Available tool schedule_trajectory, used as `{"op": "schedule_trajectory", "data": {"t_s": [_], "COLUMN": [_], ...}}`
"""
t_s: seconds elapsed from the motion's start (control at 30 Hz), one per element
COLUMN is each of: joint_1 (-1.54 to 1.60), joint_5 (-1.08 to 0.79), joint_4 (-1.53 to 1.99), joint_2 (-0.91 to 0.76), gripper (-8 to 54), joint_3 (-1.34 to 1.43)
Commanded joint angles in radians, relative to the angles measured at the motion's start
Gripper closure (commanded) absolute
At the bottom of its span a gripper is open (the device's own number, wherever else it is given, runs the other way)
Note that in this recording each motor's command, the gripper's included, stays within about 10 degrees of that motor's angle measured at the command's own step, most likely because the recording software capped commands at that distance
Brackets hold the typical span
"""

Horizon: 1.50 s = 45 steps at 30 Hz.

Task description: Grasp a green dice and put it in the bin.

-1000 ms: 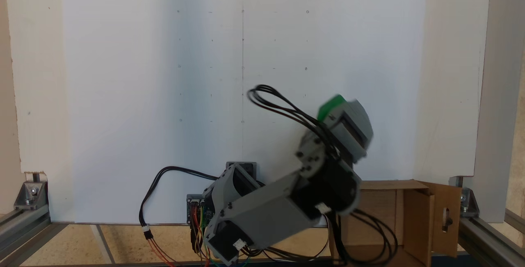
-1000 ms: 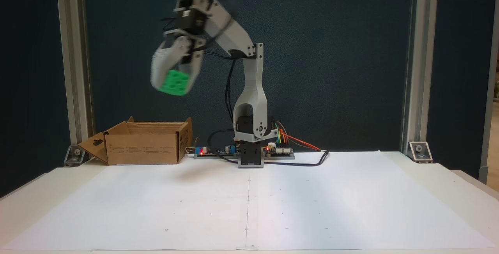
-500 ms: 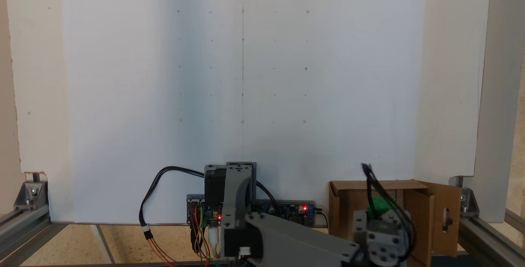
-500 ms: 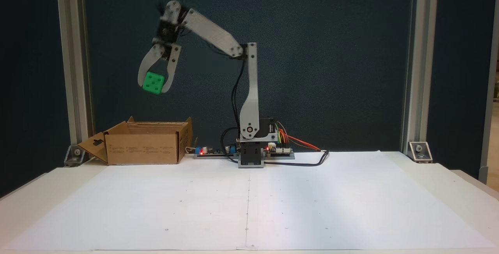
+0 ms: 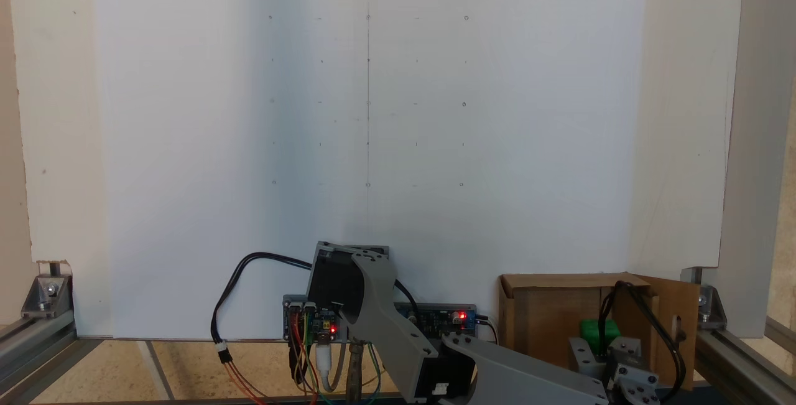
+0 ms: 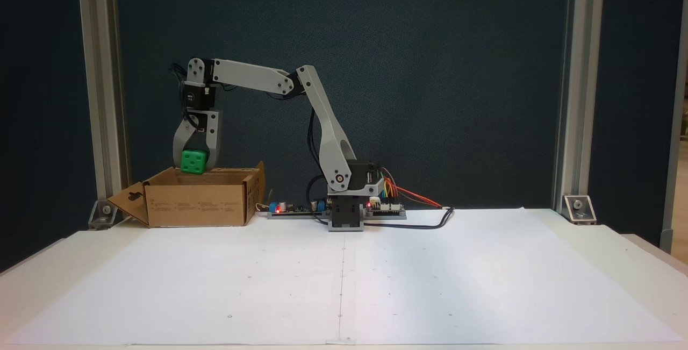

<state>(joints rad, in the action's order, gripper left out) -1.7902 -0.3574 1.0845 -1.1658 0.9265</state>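
Note:
The green dice is a bright green cube with round pips, held between the grey fingers of my gripper, which is shut on it. It hangs just at the open top of the bin, a brown cardboard box at the left of the table in a fixed view. In a fixed view from above, the green dice shows inside the bin outline at the lower right, with my gripper around it. One flap has a slot cutout.
The arm's base and circuit boards stand at the back middle of the table, with cables trailing right. White paper covers the table. Aluminium frame posts rise at both back corners.
The arm swung over to the bin and came down. The dice went from high above the table to the bin's opening, still held by the gripper.

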Motion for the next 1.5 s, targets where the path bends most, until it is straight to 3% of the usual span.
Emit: {"op": "schedule_trajectory", "data": {"t_s": [0.0, 0.1, 0.17, 0.2, 0.4, 0.57, 0.8, 0.97, 1.47], "joint_1": [-0.009, -0.009, -0.008, -0.009, -0.012, -0.006, 0.152, 0.436, 1.312], "joint_5": [-0.063, -0.074, -0.072, -0.071, -0.069, -0.009, 0.193, 0.316, 0.347], "joint_4": [-0.014, -0.015, -0.014, -0.009, -0.009, -0.006, -0.017, -0.064, -0.092], "joint_2": [-0.009, -0.008, -0.006, -0.003, -0.003, -0.023, -0.227, -0.327, -0.6], "gripper": [33.5, 32.4, 16.1, 12.5, 5.2, 3.3, 2.2, 2.1, 2.0], "joint_3": [0.0, 0.008, 0.008, 0.012, 0.017, 0.014, 0.009, 0.011, 0.14]}}
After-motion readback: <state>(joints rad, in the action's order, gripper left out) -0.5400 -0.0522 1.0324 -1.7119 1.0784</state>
